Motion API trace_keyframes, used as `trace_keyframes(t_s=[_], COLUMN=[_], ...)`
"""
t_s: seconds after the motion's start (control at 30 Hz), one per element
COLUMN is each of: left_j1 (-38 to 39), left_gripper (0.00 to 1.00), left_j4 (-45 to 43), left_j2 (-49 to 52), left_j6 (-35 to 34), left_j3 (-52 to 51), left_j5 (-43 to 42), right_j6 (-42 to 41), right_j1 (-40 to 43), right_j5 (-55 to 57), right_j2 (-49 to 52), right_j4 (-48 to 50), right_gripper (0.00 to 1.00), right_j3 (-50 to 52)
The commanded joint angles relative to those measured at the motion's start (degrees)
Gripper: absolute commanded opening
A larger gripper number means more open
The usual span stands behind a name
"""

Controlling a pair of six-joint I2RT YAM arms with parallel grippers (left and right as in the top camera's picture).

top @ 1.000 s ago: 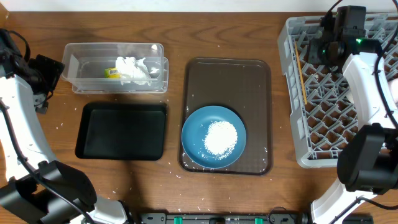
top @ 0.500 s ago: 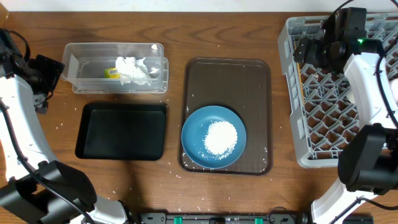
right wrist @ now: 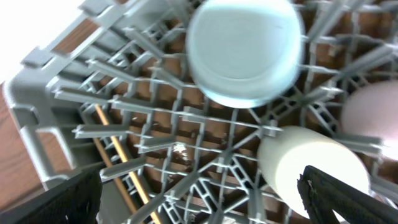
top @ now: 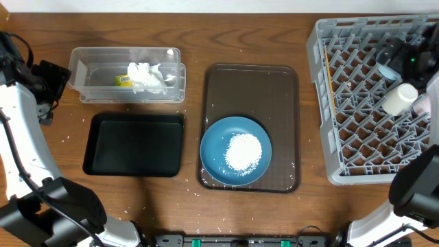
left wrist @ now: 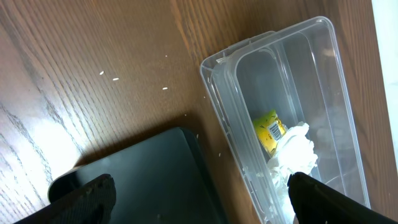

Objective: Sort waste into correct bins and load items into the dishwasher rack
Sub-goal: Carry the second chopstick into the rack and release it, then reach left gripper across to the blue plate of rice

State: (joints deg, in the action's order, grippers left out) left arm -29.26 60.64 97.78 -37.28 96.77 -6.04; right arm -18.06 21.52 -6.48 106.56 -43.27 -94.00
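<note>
The dark-blue plate [top: 218, 152] lies on the brown tray [top: 251, 89] with a heap of white rice [top: 243, 152] on it. The clear box [top: 96, 77] holds the yellow-green wrapper [left wrist: 268, 129] and the white napkin [left wrist: 296, 152]. Just in front of it sits the black tray [top: 134, 144]. My left gripper [left wrist: 202, 202] hovers open just left of those two bins. In the grey rack [top: 357, 171] lie the chopsticks [right wrist: 115, 155], a light-blue bowl [right wrist: 244, 53] and a white cup [right wrist: 311, 165]. My right gripper [right wrist: 199, 205] is open above them, holding nothing.
A few loose rice grains [left wrist: 109, 76] dot the wood around the bins and the brown tray. A second pale rounded item [right wrist: 373, 112] sits in the rack at the right edge. The rack fills the table's right side, and the left arm stands at the far left.
My right gripper has opened and swung right from the rack's far left corner across its far side. The chopsticks stay in the rack's left part. The left arm is unchanged.
</note>
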Motion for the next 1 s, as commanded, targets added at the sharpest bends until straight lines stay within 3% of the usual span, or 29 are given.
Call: trace_keyframes(t_s=[0.0, 0.4, 0.5, 0.73, 0.87, 0.97], left_j1=[-0.09, -0.09, -0.09, -0.09, 0.46, 3.67], left_gripper=[0.91, 0.91, 0.91, 0.91, 0.91, 0.91], left_j4=[0.17, 0.22, 1.22, 1.4, 8.96, 9.84], left_j2=[0.33, 0.33, 0.33, 0.33, 0.33, 0.33], left_j6=[0.57, 0.52, 0.55, -0.35, -0.2, 6.86], left_j3=[-0.13, -0.13, -0.13, -0.13, -0.15, -0.22], left_j5=[0.26, -0.44, -8.22, -10.56, -20.37, -22.43], right_j6=[-3.13, -3.13, -3.13, -3.13, -3.13, -3.13], right_j1=[0.33, 0.26, 0.26, 0.26, 0.26, 0.26], right_j5=[0.09, 0.09, 0.09, 0.09, 0.09, 0.09], right_j2=[-1.6, -1.6, -1.6, -1.6, -1.6, -1.6], right_j4=[-0.24, -0.24, -0.24, -0.24, -0.24, -0.24], right_gripper=[0.99, 0.99, 0.99, 0.99, 0.99, 0.99], right_j3=[0.0, 0.0, 0.0, 0.0, 0.0, 0.0])
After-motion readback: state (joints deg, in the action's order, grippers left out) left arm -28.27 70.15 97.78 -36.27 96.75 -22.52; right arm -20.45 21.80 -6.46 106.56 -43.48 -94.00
